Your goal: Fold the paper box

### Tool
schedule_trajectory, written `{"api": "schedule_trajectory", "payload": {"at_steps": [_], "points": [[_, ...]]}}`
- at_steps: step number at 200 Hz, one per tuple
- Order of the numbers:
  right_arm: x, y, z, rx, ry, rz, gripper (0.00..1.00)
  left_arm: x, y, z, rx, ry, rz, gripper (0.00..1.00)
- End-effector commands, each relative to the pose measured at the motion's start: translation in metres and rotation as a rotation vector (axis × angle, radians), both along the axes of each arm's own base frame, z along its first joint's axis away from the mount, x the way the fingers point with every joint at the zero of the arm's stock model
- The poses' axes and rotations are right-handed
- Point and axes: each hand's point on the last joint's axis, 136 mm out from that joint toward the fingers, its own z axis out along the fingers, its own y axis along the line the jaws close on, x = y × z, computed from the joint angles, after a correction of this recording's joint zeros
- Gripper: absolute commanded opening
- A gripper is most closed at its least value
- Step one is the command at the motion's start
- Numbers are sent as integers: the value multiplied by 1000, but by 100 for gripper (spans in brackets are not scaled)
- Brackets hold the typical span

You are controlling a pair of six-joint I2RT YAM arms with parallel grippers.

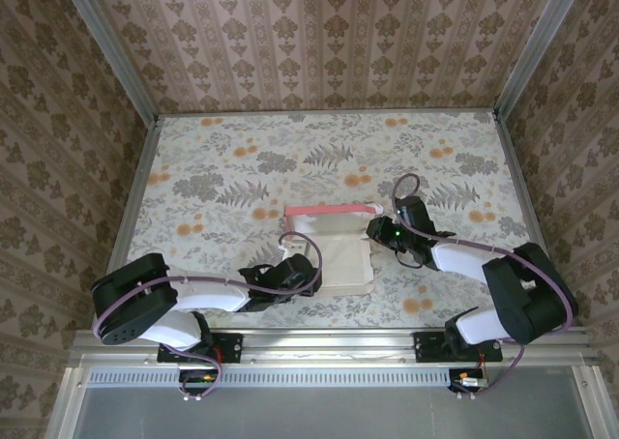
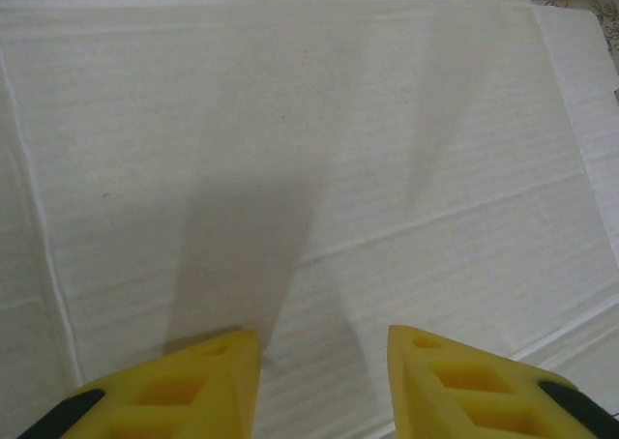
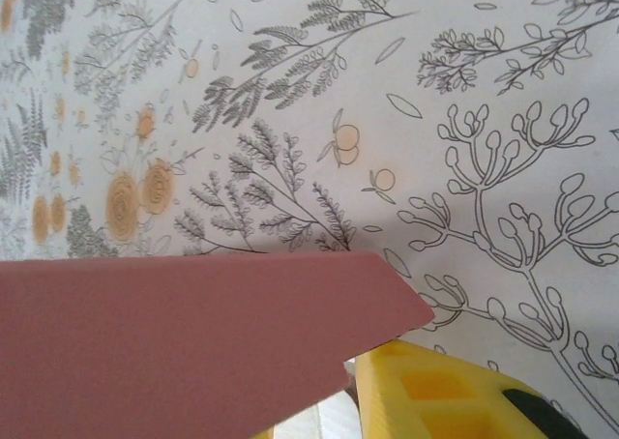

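Observation:
The paper box (image 1: 340, 260) lies flat at the table's middle, whitish inner face up, with a pink flap (image 1: 334, 210) raised along its far edge. My left gripper (image 1: 308, 270) rests over the box's left part. In the left wrist view its yellow fingers (image 2: 221, 386) stand open (image 2: 324, 352) just above the creased whitish cardboard (image 2: 290, 149). My right gripper (image 1: 379, 231) is at the box's right edge. There a pink flap (image 3: 184, 342) covers one finger. The other yellow finger (image 3: 435, 391) shows beside it, with a gap and a sliver of white cardboard (image 3: 319, 422) between them.
The floral table cover (image 1: 242, 168) spreads around the box. Patterned walls (image 1: 319, 33) enclose the far and side edges. A metal rail (image 1: 329, 340) with both arm bases runs along the near edge.

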Motion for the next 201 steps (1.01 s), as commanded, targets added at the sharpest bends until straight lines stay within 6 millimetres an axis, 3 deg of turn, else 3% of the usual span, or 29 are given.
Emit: {"api": "schedule_trajectory", "payload": {"at_steps": [1, 56, 114, 145, 201], "points": [[9, -1, -1, -16, -20, -3, 29, -12, 7, -16, 68, 60, -11, 39], [12, -7, -14, -45, -9, -39, 29, -16, 6, -21, 82, 68, -19, 39], [17, -6, -7, -42, -29, -48, 30, -17, 4, -21, 87, 65, -29, 39], [14, -16, -11, -85, -12, -86, 31, -17, 3, -21, 87, 64, -31, 39], [19, 11, -3, 0, -45, 12, 31, -18, 0, -21, 85, 62, -44, 39]]}}
